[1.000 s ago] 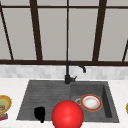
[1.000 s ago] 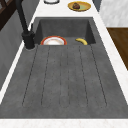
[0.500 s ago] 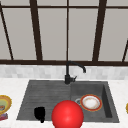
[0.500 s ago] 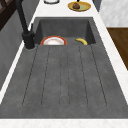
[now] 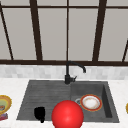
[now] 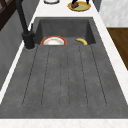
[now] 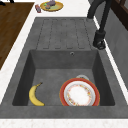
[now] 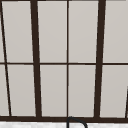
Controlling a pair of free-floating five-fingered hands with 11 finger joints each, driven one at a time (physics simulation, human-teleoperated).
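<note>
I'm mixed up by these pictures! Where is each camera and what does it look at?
Front: before the sink, facing the window; left robot hand by a red ball.
Left side: looks along the drainboard to the basin.
Right side: over the basin, toward the drainboard.
Upper: faces the window.
Both side views share the plate and banana.

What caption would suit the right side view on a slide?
A red-rimmed plate and a banana lie apart in the dark sink basin, beside a black faucet.
</note>
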